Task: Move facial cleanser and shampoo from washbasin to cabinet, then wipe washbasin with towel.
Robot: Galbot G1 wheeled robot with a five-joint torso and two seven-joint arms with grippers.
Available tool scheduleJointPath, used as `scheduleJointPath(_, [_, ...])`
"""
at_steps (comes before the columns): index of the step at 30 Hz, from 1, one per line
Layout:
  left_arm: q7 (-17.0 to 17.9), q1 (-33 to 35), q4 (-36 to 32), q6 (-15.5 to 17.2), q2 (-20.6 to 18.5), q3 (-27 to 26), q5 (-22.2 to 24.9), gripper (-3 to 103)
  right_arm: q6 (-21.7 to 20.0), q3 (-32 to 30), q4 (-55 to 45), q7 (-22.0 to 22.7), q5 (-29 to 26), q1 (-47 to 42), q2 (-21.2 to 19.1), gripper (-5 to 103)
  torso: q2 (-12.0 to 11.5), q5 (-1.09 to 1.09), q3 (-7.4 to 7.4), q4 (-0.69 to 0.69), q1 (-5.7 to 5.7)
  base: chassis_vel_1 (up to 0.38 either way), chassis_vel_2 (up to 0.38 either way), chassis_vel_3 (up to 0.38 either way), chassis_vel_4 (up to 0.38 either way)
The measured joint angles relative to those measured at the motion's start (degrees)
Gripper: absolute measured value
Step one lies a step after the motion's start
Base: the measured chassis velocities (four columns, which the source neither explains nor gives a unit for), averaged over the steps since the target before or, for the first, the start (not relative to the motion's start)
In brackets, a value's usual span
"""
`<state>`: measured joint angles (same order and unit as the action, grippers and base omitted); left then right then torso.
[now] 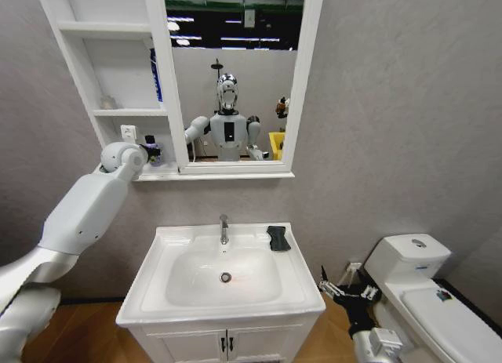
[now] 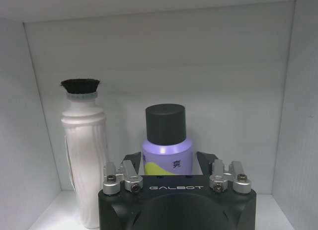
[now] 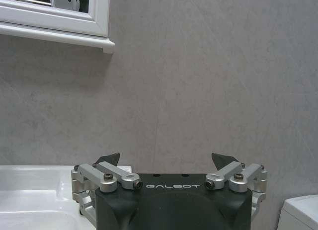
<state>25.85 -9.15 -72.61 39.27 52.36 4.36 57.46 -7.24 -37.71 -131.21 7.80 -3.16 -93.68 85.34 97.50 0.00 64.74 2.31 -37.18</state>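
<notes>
- The cabinet (image 1: pixel 118 65) hangs on the wall above the washbasin (image 1: pixel 302 288), joined to the mirror (image 1: pixel 235 73); its lowest compartment is low enough for an arm to reach from the washbasin's front.
- The washbasin carries no bottles. Only the towel (image 1: pixel 278 237) lies on it, at the back right corner beside the tap (image 1: pixel 223 228), likely kept off the bowl until wiping.
- The left gripper (image 2: pixel 171 158) is inside the lowest cabinet compartment, jaws spread to either side of the purple bottle with a dark cap (image 2: pixel 167 140); whether they press it I cannot tell.
- A white ribbed bottle (image 2: pixel 84 155) stands upright just beside it, toward the compartment's side wall.
- The right gripper (image 3: pixel 169 163) hangs low by the washbasin's front right corner, jaws wide and empty, probably waiting for the towel.
</notes>
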Motion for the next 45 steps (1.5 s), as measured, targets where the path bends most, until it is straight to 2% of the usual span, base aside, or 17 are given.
scheduleJointPath(4, [-0.1, 0.6, -0.9, -0.2, -0.3, -0.8, -0.1, 85, -0.2, 0.0, -0.3, -0.1, 0.0, 0.1, 0.0, 100, 0.0, 0.0, 0.0, 0.0, 0.0, 0.0, 0.0, 0.0, 0.0])
scheduleJointPath(5, [-0.1, 0.6, -0.9, -0.2, -0.3, -0.8, -0.1, 85, -0.2, 0.0, -0.3, -0.1, 0.0, 0.1, 0.0, 100, 0.0, 0.0, 0.0, 0.0, 0.0, 0.0, 0.0, 0.0, 0.0])
scheduleJointPath(7, [-0.7, 0.7, -1.3, -0.7, -0.6, -1.1, -0.2, 95, -0.2, -0.1, -0.3, -0.1, 0.1, -0.1, 0.0, 100, 0.0, 0.01, 0.0, 0.0, 0.0, 0.0, 0.0, 0.0, 0.0])
scheduleJointPath(10, [-1.8, 1.1, -1.5, -1.6, -0.8, -1.5, -0.5, 100, 0.0, 0.0, -0.3, -0.1, 0.1, -0.4, 0.1, 100, 0.0, 0.0, 0.0, 0.01, 0.0, 0.0, 0.0, 0.0, 0.0])
scheduleJointPath(21, [-1.7, 5.7, -6.7, -3.3, -3.0, -4.1, -1.3, 100, 0.0, 0.4, -0.6, -0.2, 0.2, -0.1, 0.0, 100, 0.0, -0.01, 0.0, 0.0, 0.0, 0.0, 0.0, 0.0, 0.0])
scheduleJointPath(31, [-1.1, 16.5, -16.2, -5.7, -4.9, -10.7, -3.8, 100, 0.0, 0.6, -1.1, -0.3, 0.2, -0.3, 0.2, 100, 0.0, -0.01, 0.0, 0.0, 0.0, 0.0, 0.0, 0.0, 0.0])
scheduleJointPath(34, [1.4, 21.6, -22.2, -6.0, -5.9, -13.5, -3.2, 100, 0.0, 0.8, -1.3, -0.1, 0.3, -0.5, 0.2, 100, 0.0, 0.0, -0.01, 0.0, 0.0, 0.0, 0.0, 0.0, 0.0])
scheduleJointPath(35, [1.4, 21.6, -22.2, -6.0, -5.9, -13.5, -3.2, 100, 0.0, 0.8, -1.3, -0.1, 0.3, -0.5, 0.2, 100, 0.0, 0.0, -0.01, 0.0, 0.0, 0.0, 0.0, 0.0, 0.0])
scheduleJointPath(39, [2.8, 30.9, -31.1, -6.6, -6.9, -20.6, -1.4, 100, 0.0, 0.9, -1.9, 0.3, 0.3, -1.1, 0.5, 100, 0.0, 0.0, -0.01, 0.03, 0.0, 0.0, 0.0, 0.0, 0.0])
scheduleJointPath(40, [2.3, 35.7, -34.6, -7.0, -7.2, -24.2, -1.9, 100, 0.0, 0.9, -2.1, 0.4, 0.2, -1.3, 0.6, 100, 0.0, 0.03, -0.01, 0.03, 0.0, 0.0, 0.0, 0.0, 0.0])
scheduleJointPath(41, [2.3, 35.7, -34.6, -7.0, -7.2, -24.2, -1.9, 100, 0.0, 0.9, -2.1, 0.4, 0.2, -1.3, 0.6, 100, 0.0, 0.03, -0.01, 0.03, 0.0, 0.0, 0.0, 0.0, 0.0])
scheduleJointPath(43, [-1.9, 48.7, -40.9, -9.4, -6.4, -33.6, -7.4, 100, 0.0, 0.7, -2.5, 0.8, 0.1, -1.8, 0.5, 100, 0.0, -0.01, -0.01, 0.0, 0.0, 0.0, 0.0, 0.0, 0.0])
scheduleJointPath(44, [-1.9, 48.7, -40.9, -9.4, -6.4, -33.6, -7.4, 100, 0.0, 0.7, -2.5, 0.8, 0.1, -1.8, 0.5, 100, 0.0, -0.01, -0.01, 0.0, 0.0, 0.0, 0.0, 0.0, 0.0])
scheduleJointPath(45, [-4.7, 55.3, -43.4, -11.1, -5.0, -38.2, -10.5, 100, -0.1, 0.6, -2.6, 1.0, 0.1, -1.9, 0.5, 100, 0.0, 0.0, -0.01, 0.0, 0.01, 0.0, 0.0, 0.0, 0.0])
